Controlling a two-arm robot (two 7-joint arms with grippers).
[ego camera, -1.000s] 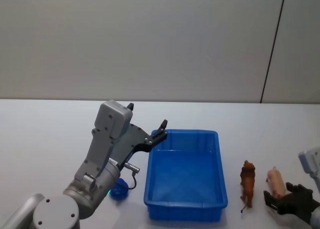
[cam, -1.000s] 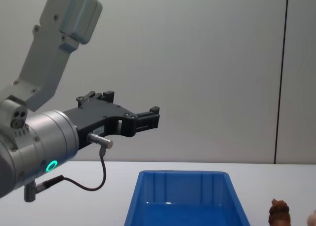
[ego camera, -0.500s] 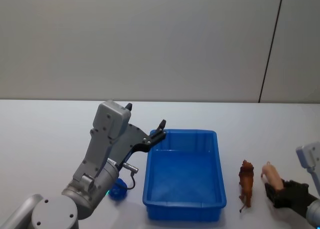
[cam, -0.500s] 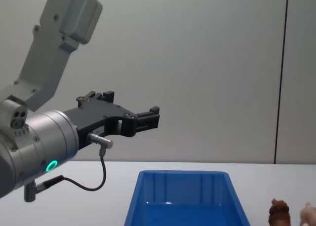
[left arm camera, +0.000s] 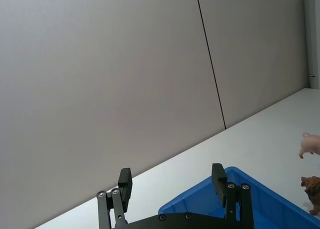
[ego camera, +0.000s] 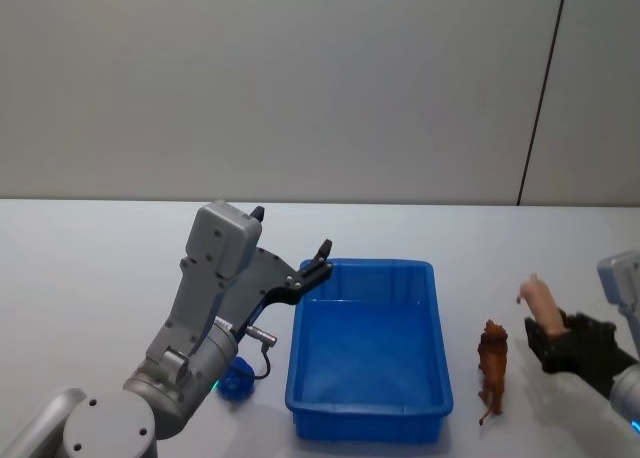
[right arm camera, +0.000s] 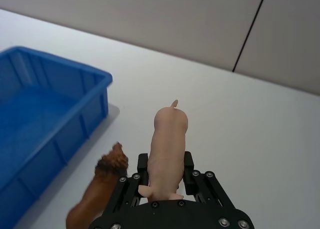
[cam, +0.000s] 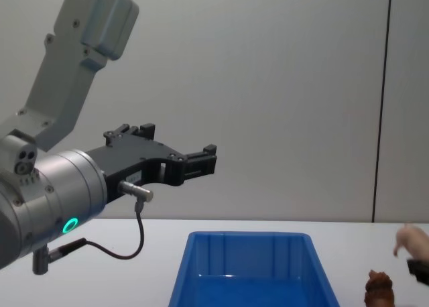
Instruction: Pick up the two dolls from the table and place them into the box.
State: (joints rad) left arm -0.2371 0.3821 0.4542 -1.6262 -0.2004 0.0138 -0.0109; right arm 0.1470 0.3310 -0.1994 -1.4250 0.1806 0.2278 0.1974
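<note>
My right gripper point(right arm camera: 167, 173) is shut on a pale peach doll point(right arm camera: 168, 149), holding it in the air to the right of the blue box point(ego camera: 368, 348); the same peach doll point(ego camera: 538, 302) shows lifted off the white table point(ego camera: 90, 268) in the head view. A brown furry doll point(ego camera: 491, 366) stands on the table between the box and that gripper point(ego camera: 556, 338). My left gripper point(left arm camera: 171, 184) hangs open and empty above the box's left rim. A rounded blue toy point(ego camera: 236, 380) lies on the table left of the box, partly hidden by my left arm.
The box point(cam: 251, 270) sits mid-table with nothing visible inside it. A grey wall with a dark vertical seam point(ego camera: 540, 93) stands behind the table. Bare tabletop stretches at the far left and behind the box.
My right gripper has risen from the table with the peach doll in it and drawn slightly toward the box. The left arm and the brown doll have stayed still.
</note>
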